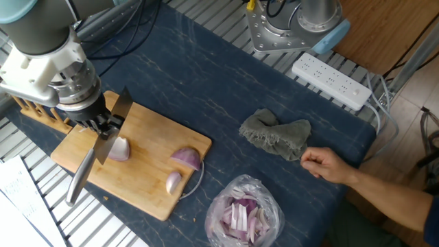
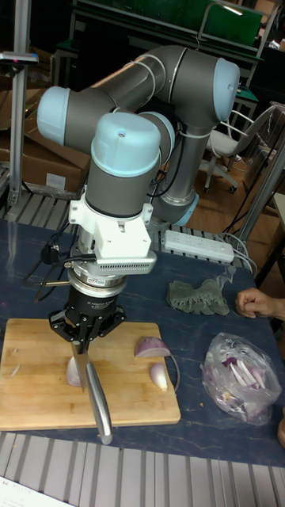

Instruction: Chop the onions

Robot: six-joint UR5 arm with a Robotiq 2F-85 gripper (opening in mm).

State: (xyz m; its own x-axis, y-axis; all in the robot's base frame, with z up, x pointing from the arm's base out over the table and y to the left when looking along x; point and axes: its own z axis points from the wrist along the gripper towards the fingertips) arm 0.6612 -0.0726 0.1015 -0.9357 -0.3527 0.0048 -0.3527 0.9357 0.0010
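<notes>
Three onions lie as red wedges on the bamboo cutting board [image 1: 147, 195]: a left wedge [image 1: 121, 149], a middle wedge [image 1: 186, 158] and a small wedge [image 1: 173, 182]. My gripper [image 1: 104, 127] is shut on a knife [image 1: 79, 182] with a dark blade and a silver handle. The blade stands over the left wedge's left side and hides part of it. In the tall fixed view, the gripper [image 2: 83, 339] holds the knife [image 2: 96, 400] down at the left wedge [image 2: 73, 372], with the other wedges [image 2: 150, 347] [image 2: 161, 377] to the right.
A clear plastic bag [image 1: 243, 213] of onion slices lies right of the board. A grey-green cloth [image 1: 276, 135], a person's hand [image 1: 329, 165] and a white power strip [image 1: 333, 81] are farther right. A wooden rack [image 1: 34, 110] sits behind the board's left end.
</notes>
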